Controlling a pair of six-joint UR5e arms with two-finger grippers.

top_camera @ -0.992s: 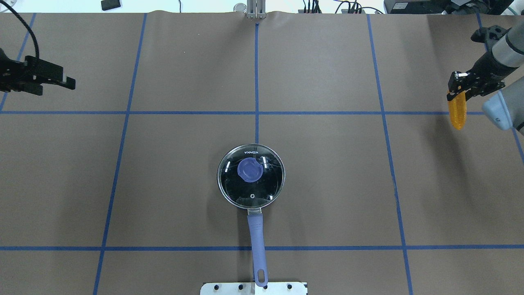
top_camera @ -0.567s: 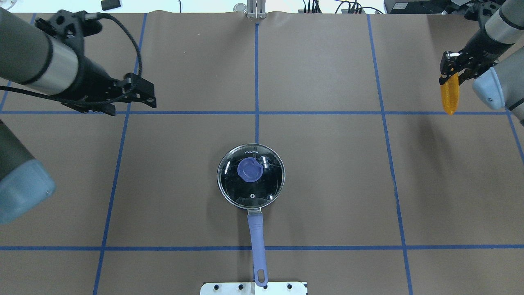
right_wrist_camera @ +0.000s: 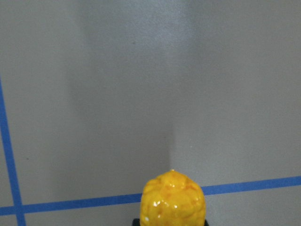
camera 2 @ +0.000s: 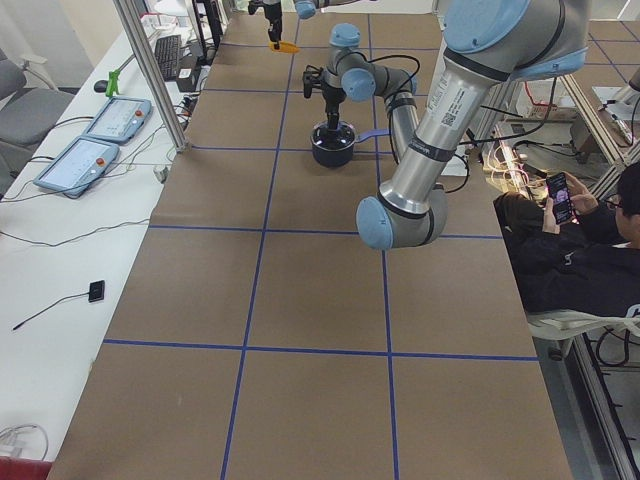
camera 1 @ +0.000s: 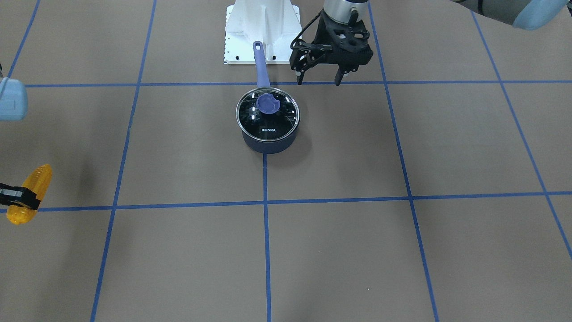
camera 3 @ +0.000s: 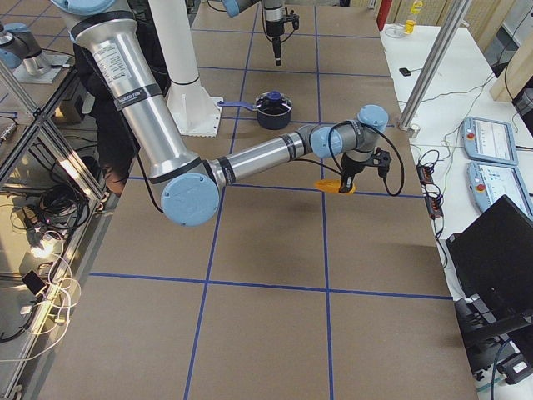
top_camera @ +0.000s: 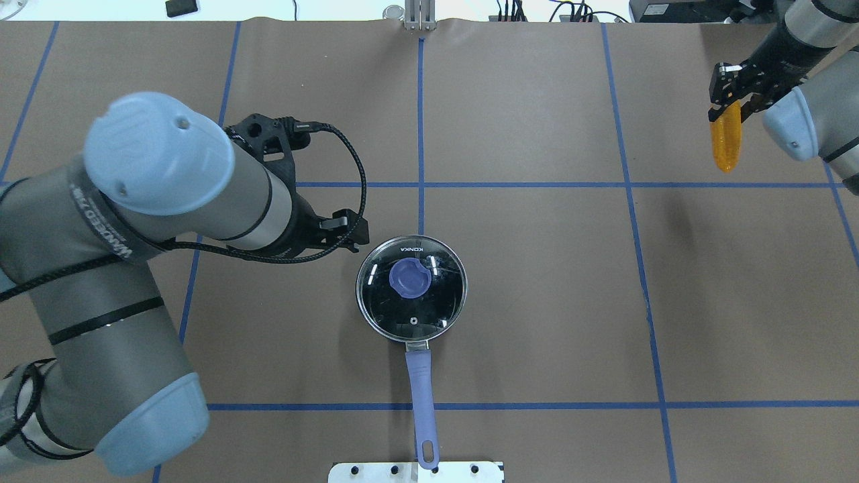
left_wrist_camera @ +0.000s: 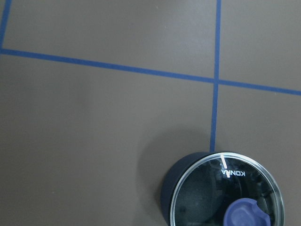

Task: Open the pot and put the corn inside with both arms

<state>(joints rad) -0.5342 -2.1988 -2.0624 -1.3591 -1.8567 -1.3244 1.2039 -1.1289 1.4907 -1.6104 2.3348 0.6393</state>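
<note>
The pot (top_camera: 411,290) stands mid-table with its glass lid on, knob (top_camera: 409,278) up and handle (top_camera: 423,402) pointing toward the robot base; it also shows in the front view (camera 1: 268,120) and the left wrist view (left_wrist_camera: 225,195). My left gripper (camera 1: 318,82) is open and empty, raised just to the pot's left, beside the rim (top_camera: 347,231). My right gripper (top_camera: 728,94) is shut on the corn (top_camera: 727,144), held in the air at the far right; the corn hangs down and also shows in the front view (camera 1: 27,193) and the right wrist view (right_wrist_camera: 172,200).
The brown table cover carries a grid of blue tape lines (top_camera: 421,134). The white base mount (camera 1: 262,31) lies just behind the handle's end. A seated person (camera 2: 580,250) is beside the table in the exterior left view. Control pendants (camera 3: 487,137) lie on a side bench.
My left arm has swung in from the table's left edge to just beside the pot. My right gripper has carried the corn farther away and slightly left.
</note>
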